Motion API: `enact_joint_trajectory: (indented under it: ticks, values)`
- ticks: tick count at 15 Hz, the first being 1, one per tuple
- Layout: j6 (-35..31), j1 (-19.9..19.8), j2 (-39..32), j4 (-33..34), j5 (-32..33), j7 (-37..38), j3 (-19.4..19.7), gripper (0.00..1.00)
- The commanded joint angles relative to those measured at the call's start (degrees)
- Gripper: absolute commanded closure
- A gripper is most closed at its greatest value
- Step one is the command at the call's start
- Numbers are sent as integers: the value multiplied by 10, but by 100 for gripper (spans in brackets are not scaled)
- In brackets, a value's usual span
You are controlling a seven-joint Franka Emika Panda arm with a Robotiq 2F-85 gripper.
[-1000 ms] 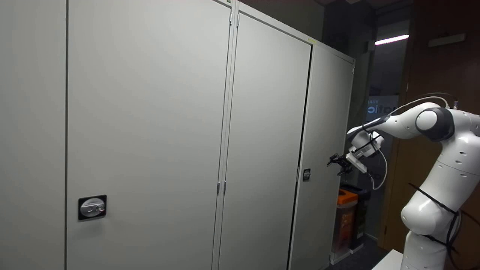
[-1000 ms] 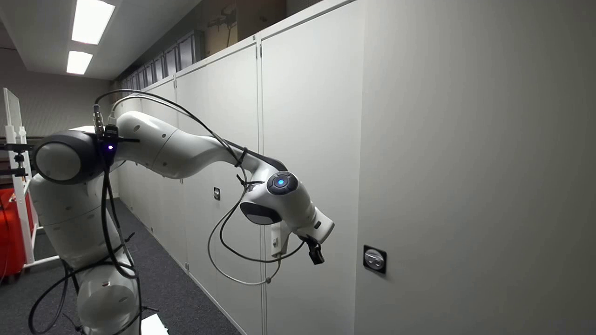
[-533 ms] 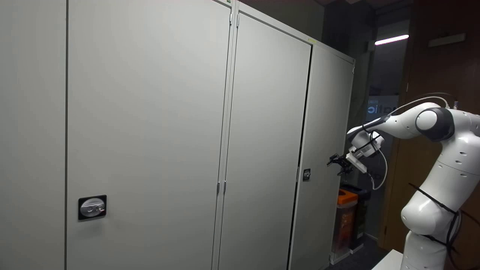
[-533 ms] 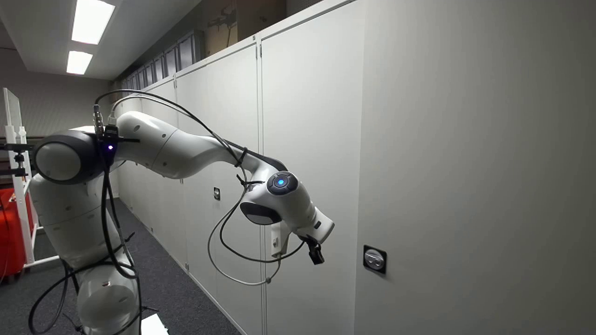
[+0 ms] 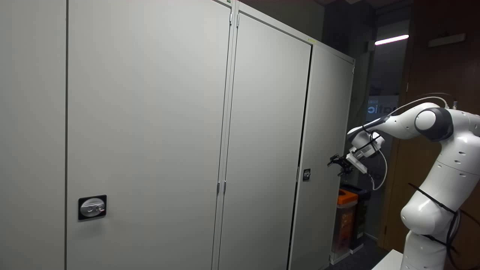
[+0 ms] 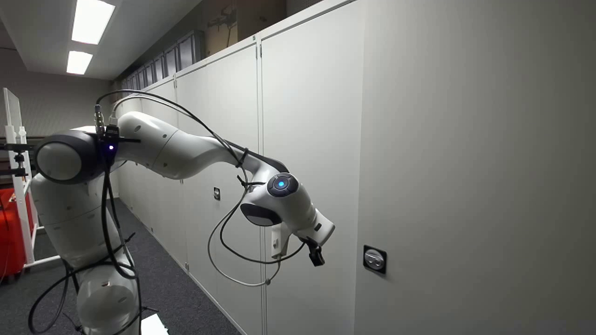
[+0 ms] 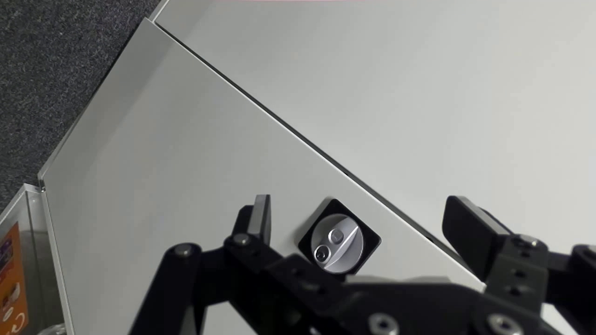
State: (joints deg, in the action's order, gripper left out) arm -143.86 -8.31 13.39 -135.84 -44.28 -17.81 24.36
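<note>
Spread gripper [image 7: 362, 217] faces the round latch [image 7: 337, 243] without touching it

The jaws stand wide, with nothing held between them. The latch lies beyond the fingertips on a black plate [image 7: 371, 239], mounted on the grey door [image 7: 186, 177] just beside the seam [image 7: 347, 173] where the neighbouring door [image 7: 442, 102] begins. In an exterior view the latch [image 5: 306, 174] shows on the far door, left of the gripper, with the orange-lidded bin [image 5: 344, 225] low to the right; the near-left latch [image 5: 92, 207] is a separate one.

The step in hand looks like lining up on the latch. Centring comes first: in the wrist view the latch sits nearer the left fingertip than the right, so a small sideways shift should even out the gaps. Its raised ridge [image 7: 334, 244] slants across the closing line, from lower left to upper right, so rotating the gripper to set the pads along its two flanks would likely give a firmer hold. A slow, square approach seems wise, since the ridge looks shallow and smooth, and a tip could slide off or knock the plate.

Compared with the earlier frame, the arm [image 6: 191, 153] has shifted only a hair; in an exterior view the wrist [image 6: 295, 209] sits slightly lower. The doors and latch look unmoved, and the jaws look just as wide.
</note>
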Motion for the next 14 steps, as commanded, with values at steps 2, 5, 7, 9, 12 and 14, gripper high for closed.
enact_joint_trajectory:
  ticks: [2, 5, 7, 9, 12, 14]
  values:
    - [-26, -13, -21, 11, -74, -16, -9, 0]
    - [-52, -9, -20, 5, -126, -22, -22, 0]
    - [-81, 14, -17, 2, -164, -41, -20, 0]
    - [-109, 28, -19, 5, -207, -67, -28, 0]
    - [-134, 51, -22, 12, -279, -106, -32, 0]
    - [-141, 60, -28, 17, -322, -129, -29, 0]
